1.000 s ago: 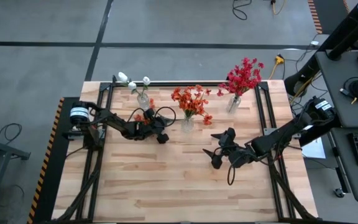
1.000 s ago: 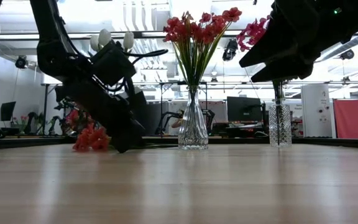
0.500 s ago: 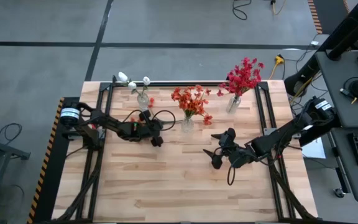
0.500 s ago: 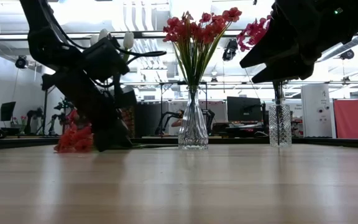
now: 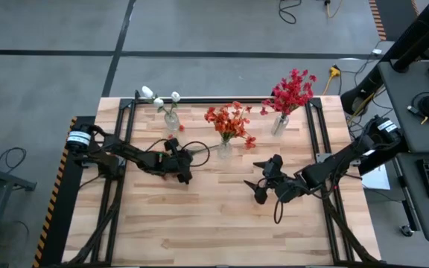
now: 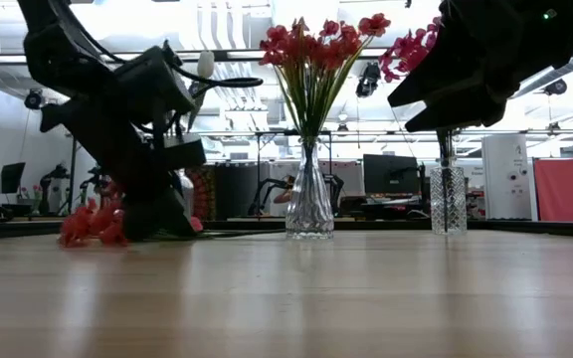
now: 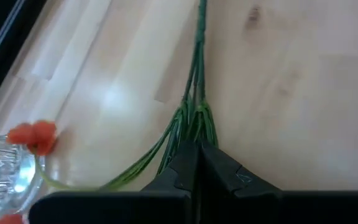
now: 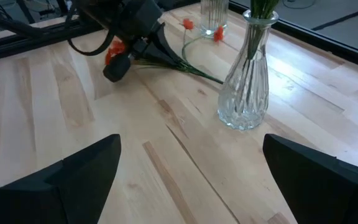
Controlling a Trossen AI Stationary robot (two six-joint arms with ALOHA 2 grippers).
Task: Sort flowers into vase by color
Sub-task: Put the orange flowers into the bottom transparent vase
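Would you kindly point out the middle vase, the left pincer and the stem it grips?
middle vase (image 8: 244, 93), right wrist view, on its ribbed glass belly.
left pincer (image 7: 197, 163), left wrist view, where its shut fingertips meet.
green stem (image 7: 199, 56), left wrist view, on the straight stretch beyond the fingertips.

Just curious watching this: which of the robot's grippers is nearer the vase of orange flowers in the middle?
The left gripper, just beside the middle vase, shut on an orange flower stem. The open right gripper waits farther away.

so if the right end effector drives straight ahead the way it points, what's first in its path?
Probably the middle glass vase of orange flowers, slightly off-centre between the open fingers of the right end effector; depth unclear.
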